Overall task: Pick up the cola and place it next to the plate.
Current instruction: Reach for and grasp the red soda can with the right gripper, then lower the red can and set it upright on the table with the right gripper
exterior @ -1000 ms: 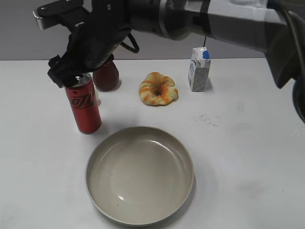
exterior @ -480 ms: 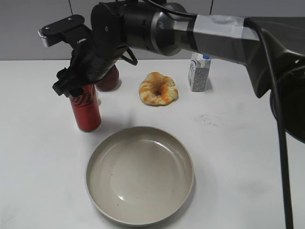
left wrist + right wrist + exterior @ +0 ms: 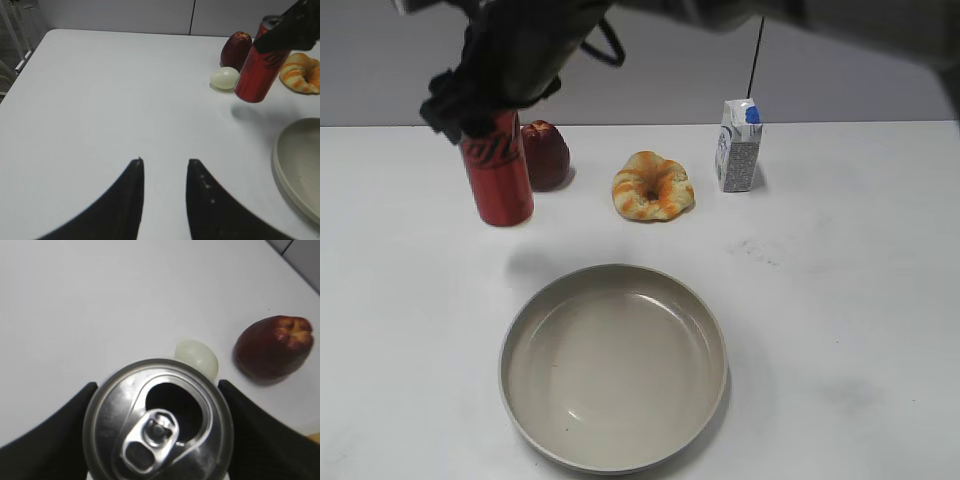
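the right gripper point(image 3: 485, 95) is pinching the cola point(image 3: 498, 170) near its top, holding it clear of the counter point(image 3: 820, 260), long axis upright, tab end up; the plate point(image 3: 613, 455) is lying toward five o'clock of the can. the left gripper point(image 3: 164, 172) is sitting part open, fingers a small gap apart, holding nothing.

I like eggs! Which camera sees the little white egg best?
The left wrist view: the egg lies whole beside the cola. The right wrist view shows it partly hidden behind the can. The exterior view hides it.
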Action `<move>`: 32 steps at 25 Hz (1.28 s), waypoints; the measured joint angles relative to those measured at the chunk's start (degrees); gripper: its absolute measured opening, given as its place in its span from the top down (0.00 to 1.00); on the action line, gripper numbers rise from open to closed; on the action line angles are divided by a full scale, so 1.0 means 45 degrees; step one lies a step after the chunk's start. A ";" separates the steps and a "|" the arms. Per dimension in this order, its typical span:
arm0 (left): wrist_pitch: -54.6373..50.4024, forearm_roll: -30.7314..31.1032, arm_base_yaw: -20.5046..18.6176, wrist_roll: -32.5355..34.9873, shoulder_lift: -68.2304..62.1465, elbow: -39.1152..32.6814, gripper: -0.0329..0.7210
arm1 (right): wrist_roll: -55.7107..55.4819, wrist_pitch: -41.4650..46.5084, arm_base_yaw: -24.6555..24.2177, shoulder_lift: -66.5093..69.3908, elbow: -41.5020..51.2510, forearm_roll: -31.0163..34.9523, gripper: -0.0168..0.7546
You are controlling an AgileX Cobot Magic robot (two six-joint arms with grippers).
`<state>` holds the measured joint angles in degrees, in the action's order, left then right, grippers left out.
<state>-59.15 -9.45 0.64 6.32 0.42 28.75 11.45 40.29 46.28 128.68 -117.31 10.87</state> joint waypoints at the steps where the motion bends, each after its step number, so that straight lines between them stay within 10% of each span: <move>1: 0.0000 0.0000 0.0000 0.0000 0.0000 0.0000 0.65 | 0.0000 0.0359 -0.0080 -0.0460 -0.0012 0.0000 0.33; 7: 0.0000 0.0000 0.0000 0.0000 0.0000 0.0000 0.64 | 0.0015 0.2261 -0.1479 -0.3429 0.0615 -0.0192 0.33; 17: 0.0000 0.0000 0.0000 0.0000 0.0000 0.0000 0.64 | -0.0938 0.2880 -0.4205 -0.9259 0.7167 -0.1634 0.33; 32: 0.0000 0.0000 0.0000 0.0000 0.0000 0.0000 0.64 | -0.1087 -0.3579 -0.4333 -1.1898 1.6184 0.0271 0.33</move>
<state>-59.15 -9.45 0.64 6.32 0.42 28.75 6.55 24.19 26.78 75.14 -44.48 12.09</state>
